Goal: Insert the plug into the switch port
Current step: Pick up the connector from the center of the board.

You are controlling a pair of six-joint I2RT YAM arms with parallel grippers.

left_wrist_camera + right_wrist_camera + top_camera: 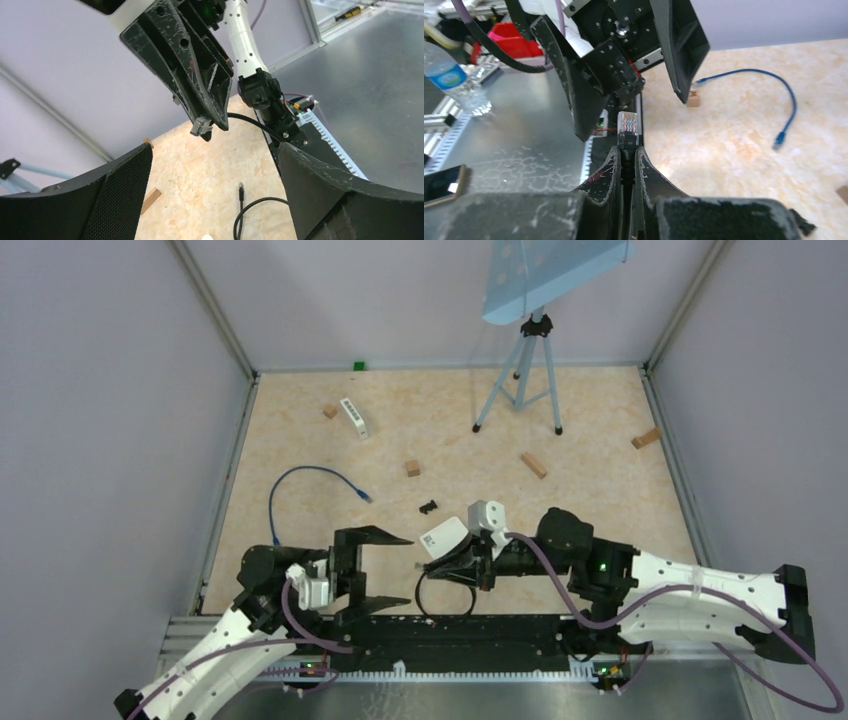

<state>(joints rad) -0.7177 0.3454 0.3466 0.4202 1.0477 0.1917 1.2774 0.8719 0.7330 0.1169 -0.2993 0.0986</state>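
No wording can be read anywhere. The switch (354,418) carries a dark printed label, too small to make out. The bottle (454,77) has a blurred blue label. A wooden block (694,98) shows a dark mark, possibly a letter.

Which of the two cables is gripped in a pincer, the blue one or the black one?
The black cable: its clear plug is clamped in the right pincer. The blue cable lies loose on the table, untouched.

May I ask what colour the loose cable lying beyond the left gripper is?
The cable is blue, clearest in the right wrist view.
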